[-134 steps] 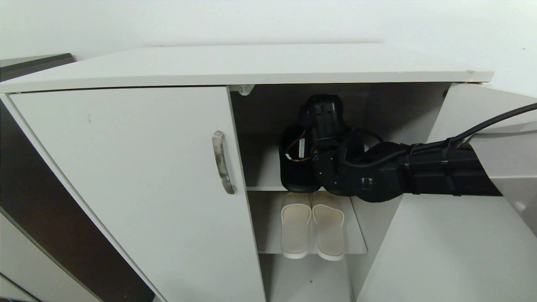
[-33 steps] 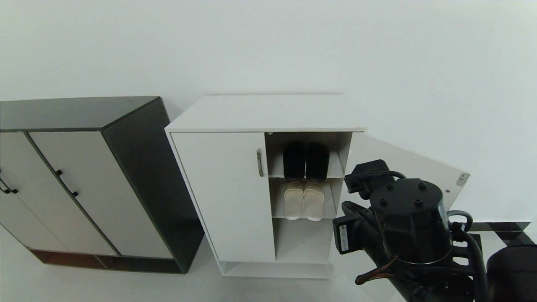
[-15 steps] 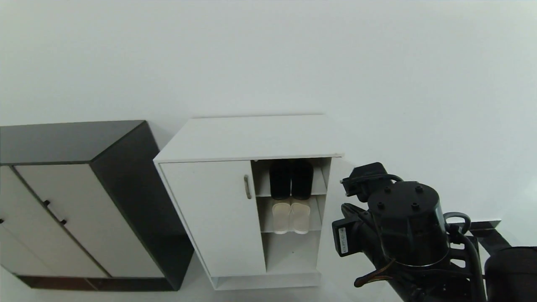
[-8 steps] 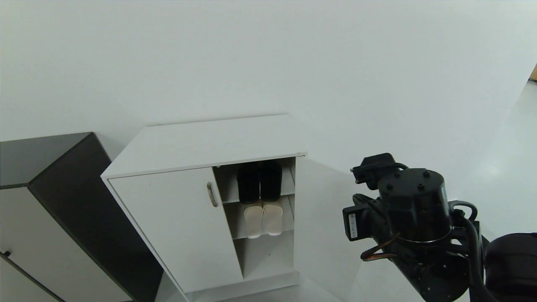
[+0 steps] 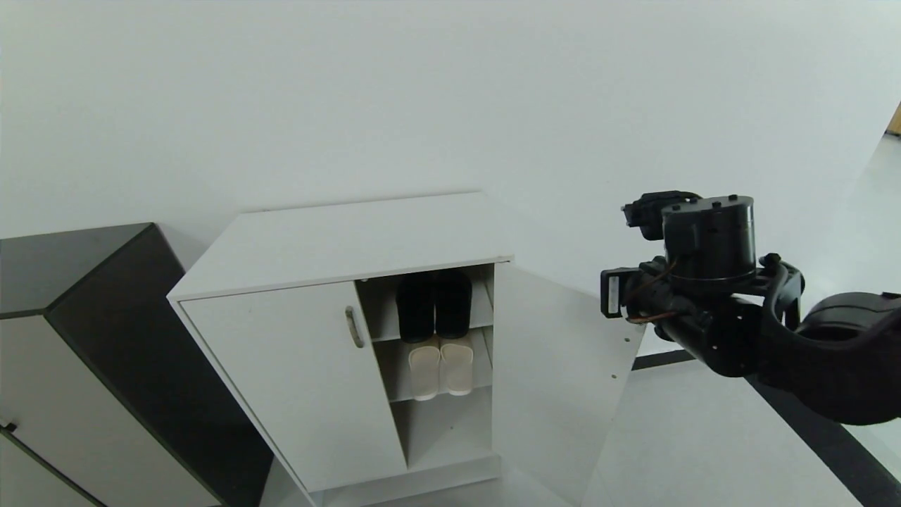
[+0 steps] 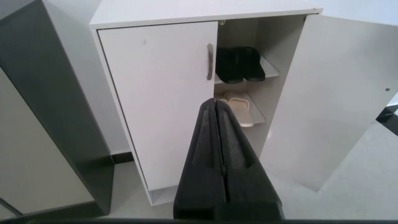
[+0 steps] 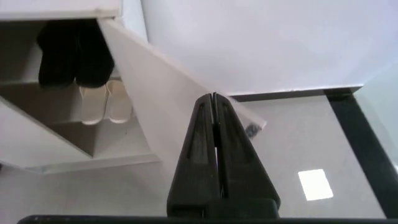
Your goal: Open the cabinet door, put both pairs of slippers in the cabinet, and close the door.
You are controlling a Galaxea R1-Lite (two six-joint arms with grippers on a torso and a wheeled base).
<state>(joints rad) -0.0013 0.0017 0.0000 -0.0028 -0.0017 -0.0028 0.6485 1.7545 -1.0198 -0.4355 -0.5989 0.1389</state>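
The white cabinet (image 5: 338, 243) stood with its right door (image 5: 556, 366) swung wide, the door's free edge near the right arm (image 5: 704, 310) and bare floor (image 5: 676, 436) in front of it. Its left door (image 5: 281, 380) was closed, just beside a dark cabinet (image 5: 77, 338). The black slippers (image 5: 434, 304) sat on the top shelf, the cream slippers (image 5: 441, 365) on the shelf below. The left gripper (image 6: 214, 106) and right gripper (image 7: 213, 99) were both pressed together, holding and touching nothing.
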